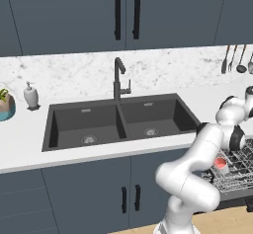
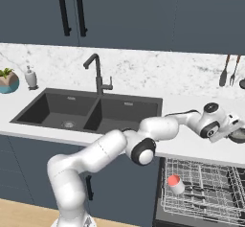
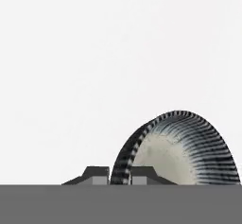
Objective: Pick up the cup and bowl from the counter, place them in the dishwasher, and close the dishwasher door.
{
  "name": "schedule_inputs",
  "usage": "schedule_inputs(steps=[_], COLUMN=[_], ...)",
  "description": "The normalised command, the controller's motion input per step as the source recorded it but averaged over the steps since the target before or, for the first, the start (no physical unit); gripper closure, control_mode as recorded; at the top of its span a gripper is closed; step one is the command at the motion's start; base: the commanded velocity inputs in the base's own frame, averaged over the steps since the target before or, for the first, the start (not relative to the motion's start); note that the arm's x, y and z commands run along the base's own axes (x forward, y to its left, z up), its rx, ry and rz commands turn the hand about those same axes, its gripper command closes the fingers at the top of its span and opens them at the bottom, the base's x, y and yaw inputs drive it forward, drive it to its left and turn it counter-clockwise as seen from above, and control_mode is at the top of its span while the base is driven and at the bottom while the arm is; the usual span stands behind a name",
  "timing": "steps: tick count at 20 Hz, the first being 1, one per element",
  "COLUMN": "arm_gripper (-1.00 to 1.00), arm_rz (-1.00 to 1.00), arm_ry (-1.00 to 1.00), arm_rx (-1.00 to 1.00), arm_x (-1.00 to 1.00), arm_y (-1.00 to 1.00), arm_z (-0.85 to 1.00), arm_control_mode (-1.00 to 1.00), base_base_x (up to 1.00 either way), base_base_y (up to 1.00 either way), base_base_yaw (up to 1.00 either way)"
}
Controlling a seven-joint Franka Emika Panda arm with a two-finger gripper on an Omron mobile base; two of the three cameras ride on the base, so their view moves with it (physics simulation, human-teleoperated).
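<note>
The bowl (image 3: 182,152), pale inside with a dark striped rim, stands on the white counter (image 2: 191,144) at the far right. My gripper (image 3: 119,176) is shut on its near rim, one fingertip on each side of the rim. From the right base view, the gripper (image 2: 233,130) reaches across the counter to the bowl (image 2: 238,136). The cup (image 2: 174,183), red at its top, lies in the pulled-out wire rack of the open dishwasher (image 2: 206,195). The left base view shows the cup (image 1: 220,165) in the same rack (image 1: 242,171). The dishwasher door is hidden below the rack.
A dark double sink (image 1: 118,122) with a black tap (image 1: 118,77) takes up the middle of the counter. A soap bottle (image 1: 30,96) and a teal plant pot (image 1: 6,107) stand at the left. Utensils (image 2: 228,70) hang on the back wall at right.
</note>
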Motion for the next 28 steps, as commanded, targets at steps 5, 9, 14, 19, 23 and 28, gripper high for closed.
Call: schedule_inputs(steps=[5,9,14,19,23,28], arm_gripper=[1.0,1.0,1.0,1.0,1.0,1.0], arm_rz=[0.0,0.0,-0.01,-0.02,-0.01,0.0], arm_ry=[0.28,0.15,0.13,0.17,0.12,0.03], arm_rx=[0.48,0.43,0.39,0.35,0.25,0.12], arm_x=[-0.38,-0.7,-0.85,-0.99,-1.0,-0.93], arm_y=[0.07,0.21,0.3,0.42,0.62,0.71], arm_z=[0.18,0.46,0.58,0.26,-0.03,-0.4], arm_control_mode=[-1.0,-1.0,-1.0,-1.0,-1.0,-1.0], base_base_x=[0.0,0.0,0.0,0.0,0.0,0.0], base_base_y=[0.0,0.0,0.0,0.0,0.0,0.0], base_base_yaw=[0.0,0.0,0.0,0.0,0.0,0.0])
